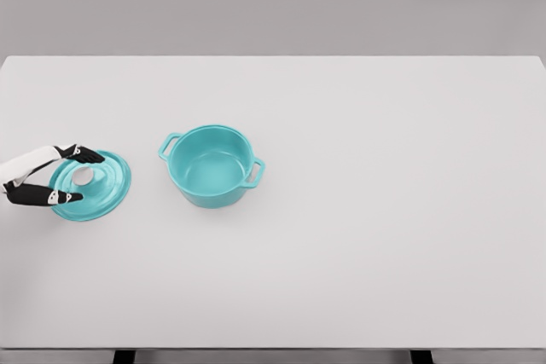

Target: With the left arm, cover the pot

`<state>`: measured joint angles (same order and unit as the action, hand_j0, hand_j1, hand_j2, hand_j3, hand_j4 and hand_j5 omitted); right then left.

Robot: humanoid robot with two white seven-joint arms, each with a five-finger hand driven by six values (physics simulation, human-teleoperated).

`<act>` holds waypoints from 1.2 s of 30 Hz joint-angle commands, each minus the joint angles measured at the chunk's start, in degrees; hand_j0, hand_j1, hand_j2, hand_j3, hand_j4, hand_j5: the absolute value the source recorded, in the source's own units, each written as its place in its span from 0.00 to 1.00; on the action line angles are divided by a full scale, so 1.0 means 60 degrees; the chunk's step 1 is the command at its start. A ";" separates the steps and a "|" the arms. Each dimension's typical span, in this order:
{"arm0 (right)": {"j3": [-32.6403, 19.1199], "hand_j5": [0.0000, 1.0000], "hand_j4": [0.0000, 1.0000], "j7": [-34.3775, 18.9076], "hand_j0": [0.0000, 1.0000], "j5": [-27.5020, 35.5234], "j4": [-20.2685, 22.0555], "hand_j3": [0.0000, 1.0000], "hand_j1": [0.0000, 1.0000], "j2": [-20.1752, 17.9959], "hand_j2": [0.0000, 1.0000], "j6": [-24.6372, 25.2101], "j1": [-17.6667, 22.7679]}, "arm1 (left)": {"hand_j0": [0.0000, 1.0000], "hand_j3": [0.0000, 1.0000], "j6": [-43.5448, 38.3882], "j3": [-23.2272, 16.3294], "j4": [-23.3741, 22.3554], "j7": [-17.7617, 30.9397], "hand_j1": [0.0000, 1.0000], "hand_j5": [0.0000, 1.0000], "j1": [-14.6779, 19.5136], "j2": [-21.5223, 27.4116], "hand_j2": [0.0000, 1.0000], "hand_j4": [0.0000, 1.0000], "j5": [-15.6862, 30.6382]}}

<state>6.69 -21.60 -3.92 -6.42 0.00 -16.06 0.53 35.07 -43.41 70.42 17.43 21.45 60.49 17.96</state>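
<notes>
At the far left you see the left hand [61,176] coming in from the edge, its dark fingers [84,155] spread either side of the knob [84,176] on the teal lid [90,186]. You cannot tell whether they actually grip the knob or only bracket it. The lid lies on the white table [384,210]. Just right of it, apart from it, stands the open teal pot [212,165], upright, one handle toward the far left and one toward the near right.

Left hand [60,176] straddles lid [95,189] beside uncovered pot [212,166].
</notes>
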 commanded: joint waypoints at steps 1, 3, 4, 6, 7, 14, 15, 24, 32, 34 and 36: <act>-0.0001 1.00 1.00 -0.0003 1.00 -0.0006 0.0000 1.00 1.00 -0.0001 1.00 -0.0005 0.0000 | 0.75 0.75 -0.0012 0.0013 -0.0018 -0.0005 0.75 0.75 0.0000 0.0011 0.75 0.75 0.0068; -0.0001 1.00 1.00 -0.0003 1.00 -0.0006 0.0000 1.00 1.00 -0.0001 1.00 -0.0005 0.0000 | 0.75 0.75 -0.0012 0.0013 -0.0047 -0.0005 0.75 0.75 0.0015 -0.0003 0.75 0.75 0.0068; -0.0001 1.00 1.00 -0.0003 1.00 -0.0006 0.0000 1.00 1.00 -0.0001 1.00 -0.0005 0.0000 | 0.75 0.75 -0.0012 0.0013 -0.0047 -0.0005 0.75 0.75 0.0015 -0.0003 0.75 0.75 0.0068; -0.0001 1.00 1.00 -0.0003 1.00 -0.0006 0.0000 1.00 1.00 -0.0001 1.00 -0.0005 0.0000 | 0.75 0.75 -0.0012 0.0013 -0.0091 -0.0020 0.75 0.75 0.0015 -0.0106 0.75 0.75 0.0053; -0.0001 1.00 1.00 -0.0003 1.00 -0.0006 0.0000 1.00 1.00 -0.0001 1.00 -0.0005 0.0000 | 0.75 0.75 -0.0012 0.0013 -0.0106 -0.0020 0.75 0.75 0.0015 -0.0121 0.75 0.75 0.0053; -0.0001 1.00 1.00 -0.0003 1.00 -0.0006 0.0000 1.00 1.00 -0.0001 1.00 -0.0005 0.0000 | 0.75 0.75 -0.0012 0.0013 -0.0267 -0.0035 0.75 0.75 0.0015 -0.0135 0.75 0.75 0.0038; -0.0001 1.00 1.00 -0.0003 1.00 -0.0006 0.0000 1.00 1.00 -0.0001 1.00 -0.0005 0.0000 | 0.75 0.75 -0.0012 0.0013 -0.0267 -0.0035 0.75 0.75 0.0015 -0.0135 0.75 0.75 0.0038; -0.0001 1.00 1.00 -0.0003 1.00 -0.0006 0.0000 1.00 1.00 -0.0001 1.00 -0.0005 0.0000 | 0.71 0.71 -0.0012 0.0013 -0.0340 -0.0035 0.71 0.71 0.0000 -0.0194 0.71 0.71 0.0009; -0.0001 1.00 1.00 -0.0003 1.00 -0.0006 0.0000 1.00 1.00 -0.0001 1.00 -0.0005 0.0000 | 0.64 0.64 -0.0012 -0.0001 -0.0340 -0.0049 0.64 0.64 -0.0102 -0.0194 0.64 0.64 -0.0006; -0.0001 1.00 1.00 -0.0003 1.00 -0.0006 0.0000 1.00 1.00 -0.0001 1.00 -0.0005 0.0000 | 0.61 0.61 -0.0012 -0.0001 -0.0340 -0.0064 0.61 0.61 -0.0117 -0.0194 0.61 0.61 -0.0006; -0.0001 1.00 1.00 -0.0003 1.00 -0.0006 0.0000 1.00 1.00 -0.0001 1.00 -0.0005 0.0000 | 0.57 0.57 -0.0012 -0.0001 -0.0340 -0.0049 0.57 0.57 -0.0132 -0.0194 0.57 0.57 -0.0006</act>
<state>6.69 -21.60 -3.92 -6.42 0.00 -16.06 0.53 34.97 -43.36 68.43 17.05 20.65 59.26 18.14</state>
